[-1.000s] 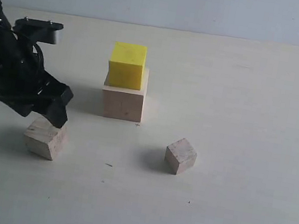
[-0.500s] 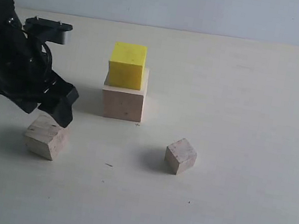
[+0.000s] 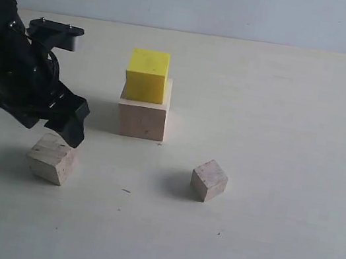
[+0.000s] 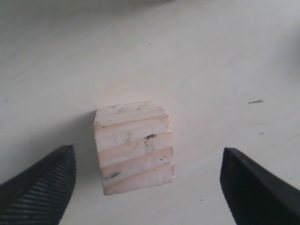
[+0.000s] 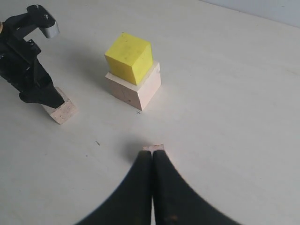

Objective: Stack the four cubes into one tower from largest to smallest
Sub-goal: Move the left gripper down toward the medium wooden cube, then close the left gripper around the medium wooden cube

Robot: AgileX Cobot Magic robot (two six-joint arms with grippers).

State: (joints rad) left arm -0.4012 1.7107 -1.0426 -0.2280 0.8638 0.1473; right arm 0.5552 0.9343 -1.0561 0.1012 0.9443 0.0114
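yellow cube (image 3: 147,74) atop large pale-wood cube (image 3: 142,119)

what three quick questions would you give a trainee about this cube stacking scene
1. True or false: the bright yellow cube rests on top of the large pale bare-wood cube.
2. Pick one. The left gripper is: A) shut on the yellow cube; B) open just over the medium pale wood cube, not gripping it; C) out of every view.
3. How many cubes stand apart from the stack?

Key: 1 true. 2 B. 3 two: the medium one and the small pale wood cube.
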